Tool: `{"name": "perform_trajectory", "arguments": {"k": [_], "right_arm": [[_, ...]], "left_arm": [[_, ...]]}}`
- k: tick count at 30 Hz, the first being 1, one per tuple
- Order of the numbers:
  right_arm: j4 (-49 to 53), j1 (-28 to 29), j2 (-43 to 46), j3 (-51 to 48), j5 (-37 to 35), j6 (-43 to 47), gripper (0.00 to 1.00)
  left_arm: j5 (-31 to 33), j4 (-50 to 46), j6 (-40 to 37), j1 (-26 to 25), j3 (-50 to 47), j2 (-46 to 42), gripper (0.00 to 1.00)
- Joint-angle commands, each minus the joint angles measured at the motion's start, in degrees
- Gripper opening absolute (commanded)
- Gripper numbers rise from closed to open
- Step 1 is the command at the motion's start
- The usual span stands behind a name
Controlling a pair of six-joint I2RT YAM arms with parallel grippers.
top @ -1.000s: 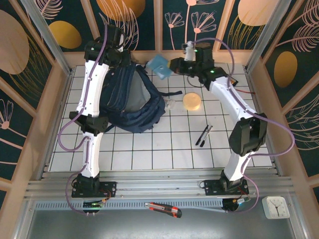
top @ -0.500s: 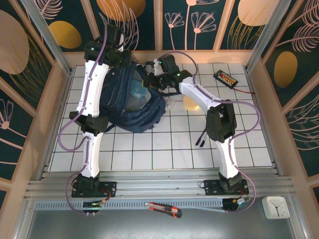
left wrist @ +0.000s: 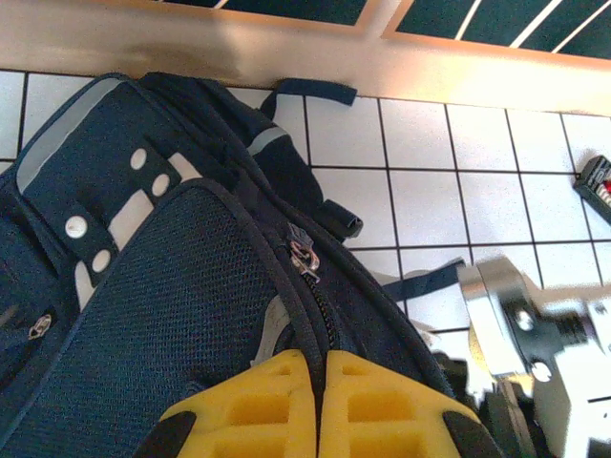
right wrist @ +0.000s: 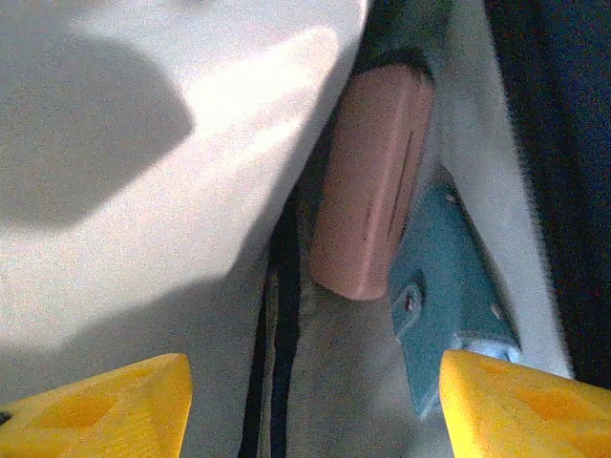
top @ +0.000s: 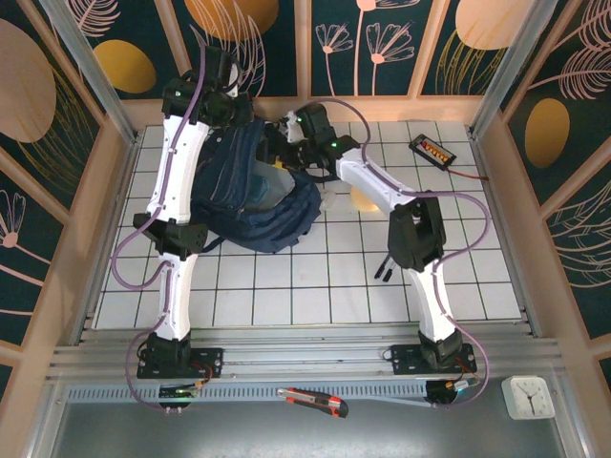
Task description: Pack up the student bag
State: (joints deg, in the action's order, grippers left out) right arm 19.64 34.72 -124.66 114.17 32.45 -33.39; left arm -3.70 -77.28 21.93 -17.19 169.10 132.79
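The student bag (top: 250,198), dark navy with grey patches, lies at the back left of the tiled table. My left gripper (top: 239,116) is shut on the bag's zip edge (left wrist: 320,329), and its yellow fingers (left wrist: 258,410) pinch the seam. My right gripper (top: 284,148) reaches into the bag's mouth and stands open (right wrist: 310,410) over the grey lining. Inside lie a pinkish-brown case (right wrist: 372,191) and a teal flat item (right wrist: 449,296), which rests free beside my right finger (right wrist: 525,405).
A yellow round disc (top: 368,198) and a clear small object (top: 327,200) sit right of the bag. Two dark pens (top: 389,260) lie mid-right. A black device (top: 431,149) rests at the back right. Wooden walls ring the table.
My right gripper carried the teal item from above the table into the bag's mouth, then opened and let it go inside. The left gripper kept its hold.
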Motion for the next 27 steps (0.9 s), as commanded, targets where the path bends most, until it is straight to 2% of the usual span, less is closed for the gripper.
{"name": "perform_trajectory", "arguments": {"k": [1, 2, 6, 8, 11, 15, 18, 22, 25, 27], "right_arm": [[0.4, -0.1, 9.9, -7.3, -4.2, 1.4, 0.70], [-0.7, -0.1, 12.2, -10.3, -3.9, 1.3, 0.72], [-10.7, 1.1, 20.9, -24.0, -0.2, -0.2, 0.96], [-13.5, 2.4, 22.3, -26.6, 1.0, 0.0, 0.97], [-14.0, 4.9, 20.1, -24.5, 1.9, 1.1, 0.97], [-11.0, 7.5, 10.9, -12.7, 0.4, 2.7, 0.97], [-6.2, 7.7, 4.7, -3.6, -4.0, 3.1, 0.95], [-4.6, 7.3, 1.4, 1.0, -7.4, 2.9, 0.92], [-4.6, 6.9, 0.2, 2.6, -7.9, 2.4, 0.79], [-4.9, 6.6, 0.0, 3.2, -7.4, 2.0, 0.66]], "left_arm": [[-2.7, 9.0, 1.5, -0.3, 3.3, -0.8, 0.00], [-2.8, 9.2, 1.5, -0.3, 3.3, -0.7, 0.00], [-3.0, 10.1, 1.7, -0.3, 3.3, -0.1, 0.00], [-3.1, 10.3, 1.8, -0.3, 3.3, 0.0, 0.00], [-3.6, 10.5, 1.9, -0.4, 3.3, 0.4, 0.00], [-3.9, 10.5, 2.0, -0.8, 3.3, 0.6, 0.00], [-3.6, 10.2, 2.0, -0.9, 3.3, 0.2, 0.00], [-3.2, 9.8, 1.7, -0.9, 3.3, -0.3, 0.00], [-3.3, 9.2, 1.8, -0.9, 3.3, -0.2, 0.00], [-3.0, 8.8, 1.8, -0.9, 3.3, -0.3, 0.00]]}}
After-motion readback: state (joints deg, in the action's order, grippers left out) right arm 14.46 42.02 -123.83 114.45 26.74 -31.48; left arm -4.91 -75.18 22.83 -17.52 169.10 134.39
